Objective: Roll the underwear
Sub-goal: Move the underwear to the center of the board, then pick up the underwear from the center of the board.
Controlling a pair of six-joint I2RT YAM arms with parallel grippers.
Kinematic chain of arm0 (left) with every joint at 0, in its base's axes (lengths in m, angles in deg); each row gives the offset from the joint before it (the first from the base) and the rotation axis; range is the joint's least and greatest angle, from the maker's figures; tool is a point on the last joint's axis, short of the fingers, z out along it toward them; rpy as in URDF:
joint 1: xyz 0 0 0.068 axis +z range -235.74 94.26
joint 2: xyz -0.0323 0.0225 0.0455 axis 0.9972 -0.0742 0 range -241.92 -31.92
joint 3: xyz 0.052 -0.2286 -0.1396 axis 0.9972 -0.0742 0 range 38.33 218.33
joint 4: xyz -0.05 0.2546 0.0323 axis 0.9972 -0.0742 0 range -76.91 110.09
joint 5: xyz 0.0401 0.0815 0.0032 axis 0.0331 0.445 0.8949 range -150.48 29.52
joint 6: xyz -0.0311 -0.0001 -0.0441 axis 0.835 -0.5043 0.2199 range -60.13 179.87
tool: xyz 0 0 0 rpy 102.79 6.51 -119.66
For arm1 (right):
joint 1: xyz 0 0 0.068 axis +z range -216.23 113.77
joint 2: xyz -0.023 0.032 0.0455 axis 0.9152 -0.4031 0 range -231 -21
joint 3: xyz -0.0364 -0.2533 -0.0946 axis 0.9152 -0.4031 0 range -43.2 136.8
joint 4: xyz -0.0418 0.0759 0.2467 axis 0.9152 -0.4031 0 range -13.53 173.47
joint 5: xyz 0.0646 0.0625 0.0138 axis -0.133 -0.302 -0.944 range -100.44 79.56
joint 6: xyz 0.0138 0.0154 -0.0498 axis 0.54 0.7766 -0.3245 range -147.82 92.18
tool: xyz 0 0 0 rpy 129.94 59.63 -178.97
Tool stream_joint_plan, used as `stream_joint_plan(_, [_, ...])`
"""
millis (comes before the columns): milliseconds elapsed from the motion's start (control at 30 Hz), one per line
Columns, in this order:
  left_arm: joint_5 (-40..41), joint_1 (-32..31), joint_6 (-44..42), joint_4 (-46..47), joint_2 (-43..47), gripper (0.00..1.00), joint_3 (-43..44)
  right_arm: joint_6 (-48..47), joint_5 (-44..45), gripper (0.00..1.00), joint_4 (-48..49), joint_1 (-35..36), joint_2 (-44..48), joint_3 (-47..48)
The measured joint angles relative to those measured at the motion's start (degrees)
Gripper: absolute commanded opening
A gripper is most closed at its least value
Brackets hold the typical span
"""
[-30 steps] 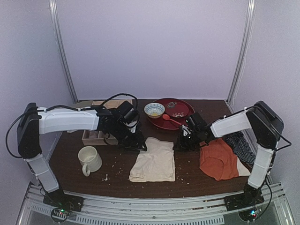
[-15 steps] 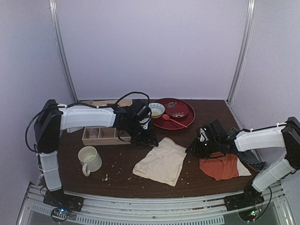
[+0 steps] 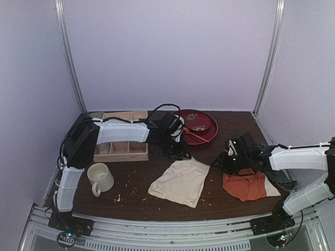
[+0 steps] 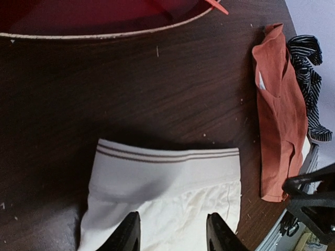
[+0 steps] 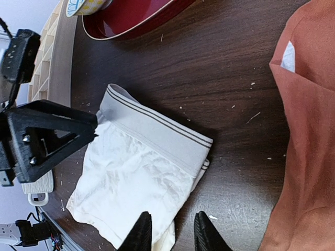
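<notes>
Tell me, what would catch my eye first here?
The cream underwear lies mid-table, with the left arm and the right arm reaching toward it from either side. An orange-red garment lies crumpled on the right, and a shiny red plate sits at the back.

Left wrist view: underwear (image 4: 167, 178) cut off by bottom edge, plate (image 4: 94, 15) by top edge. Right wrist view: orange garment (image 5: 309, 157) cut off at right.
</notes>
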Motion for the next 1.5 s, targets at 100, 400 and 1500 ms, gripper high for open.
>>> stream_joint_plan(100, [0.44, 0.33, 0.39, 0.15, -2.89, 0.59, 2.43, 0.04, 0.44, 0.26, -1.22, 0.02, 2.08, -0.52])
stream_joint_plan(400, [0.61, 1.92, 2.03, 0.39, -8.46, 0.6, 7.82, 0.0, 0.85, 0.31, -3.34, 0.02, 4.28, -1.49])
stream_joint_plan(1500, [32.06, -27.34, -4.59, -19.28, 5.35, 0.59, -0.37, -0.68, -0.13, 0.33, -7.13, -9.66, 3.17, 0.04])
